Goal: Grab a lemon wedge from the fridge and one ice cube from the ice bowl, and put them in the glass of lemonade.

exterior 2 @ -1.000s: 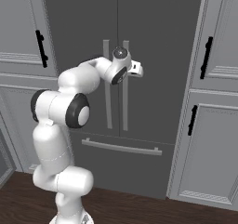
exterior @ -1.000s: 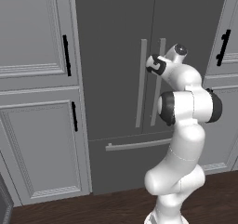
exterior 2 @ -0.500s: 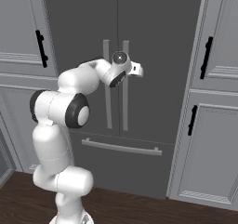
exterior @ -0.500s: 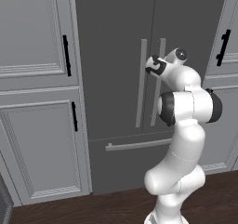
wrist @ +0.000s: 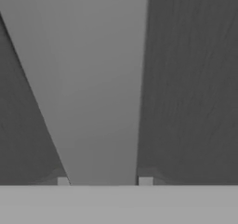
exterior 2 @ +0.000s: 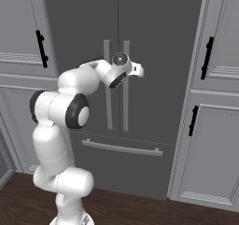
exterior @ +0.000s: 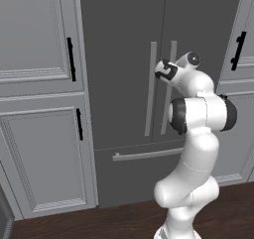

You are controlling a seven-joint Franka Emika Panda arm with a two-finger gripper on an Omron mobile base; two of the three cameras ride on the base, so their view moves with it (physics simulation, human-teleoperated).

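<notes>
Directly ahead of the hand point(wrist: 104, 183) stands the tall dark grey two-door fridge point(exterior: 119, 44), both doors shut, so the task looks barely begun: no lemon wedge fetched, no ice cube taken. The hand's two light grey tips sit either side of a long light grey vertical bar handle point(wrist: 93, 88), seemingly the right-hand door's, apparently clamping it, though contact cannot be confirmed. Beyond, to either side, pale panelled cabinets point(exterior: 34, 49) with black handles point(exterior: 71, 59) flank the fridge; below runs its bottom drawer point(exterior 2: 122, 168).

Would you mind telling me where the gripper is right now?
The gripper is at the fridge's right-hand vertical handle, near its upper end; the hand view has that bar between the fingertips.
</notes>
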